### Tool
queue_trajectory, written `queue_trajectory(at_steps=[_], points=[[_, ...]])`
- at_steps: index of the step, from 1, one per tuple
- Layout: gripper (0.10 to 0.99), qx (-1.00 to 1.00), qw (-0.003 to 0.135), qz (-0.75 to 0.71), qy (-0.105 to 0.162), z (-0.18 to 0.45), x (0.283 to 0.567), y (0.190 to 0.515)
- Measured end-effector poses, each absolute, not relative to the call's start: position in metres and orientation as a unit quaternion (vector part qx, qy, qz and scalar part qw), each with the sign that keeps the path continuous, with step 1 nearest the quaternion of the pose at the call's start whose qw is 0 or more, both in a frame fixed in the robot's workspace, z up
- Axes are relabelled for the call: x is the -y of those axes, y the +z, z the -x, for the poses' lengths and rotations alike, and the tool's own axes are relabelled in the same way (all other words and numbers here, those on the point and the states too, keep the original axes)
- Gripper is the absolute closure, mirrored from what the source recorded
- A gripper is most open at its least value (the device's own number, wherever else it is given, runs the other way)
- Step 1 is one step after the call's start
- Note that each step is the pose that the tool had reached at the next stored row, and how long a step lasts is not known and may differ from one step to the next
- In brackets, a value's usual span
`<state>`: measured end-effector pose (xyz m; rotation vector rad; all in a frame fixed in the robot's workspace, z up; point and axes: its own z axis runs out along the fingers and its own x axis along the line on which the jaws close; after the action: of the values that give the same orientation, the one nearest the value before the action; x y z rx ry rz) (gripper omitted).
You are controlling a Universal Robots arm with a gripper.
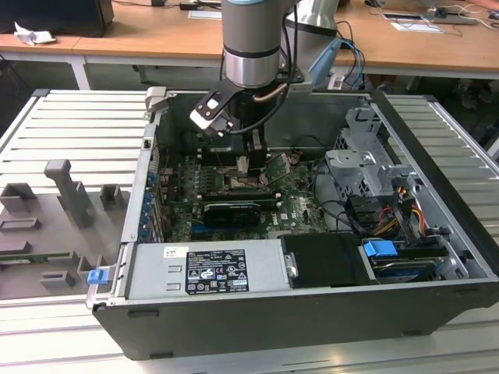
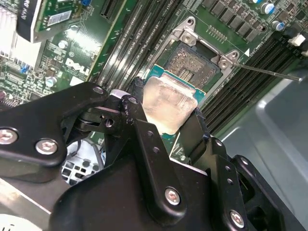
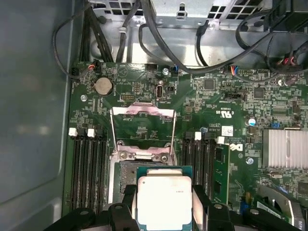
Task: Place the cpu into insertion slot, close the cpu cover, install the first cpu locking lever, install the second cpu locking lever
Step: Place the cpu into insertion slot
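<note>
- Silvery-beige metal catches the light: the flat square chip (image 2: 168,103) sits pinched by two opposite edges in the black claw (image 3: 162,199), face up.
- It hovers just above the socket (image 2: 195,60), a touch off to one side, not seated yet.
- The socket is a dark square bed of fine contacts inside a silvery rim, with green board (image 3: 144,130) all round.
- The cover (image 3: 130,111), a thin shiny frame, stands swung open beyond it, so the way down looks clear.
- My read: keep the chip level, square its edges to the rim, lower softly and don't slide it. Those contacts look delicate.
- Long black memory slots (image 3: 89,163) flank both sides, leaving tight quarters.
</note>
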<state>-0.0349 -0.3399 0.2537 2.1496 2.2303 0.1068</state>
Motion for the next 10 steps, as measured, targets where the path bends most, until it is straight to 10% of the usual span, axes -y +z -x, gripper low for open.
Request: queue_trajectory(at_steps=[10], points=[[0.545, -0.720, 0.017, -0.694, 0.031, 0.035, 0.330, 0.236]])
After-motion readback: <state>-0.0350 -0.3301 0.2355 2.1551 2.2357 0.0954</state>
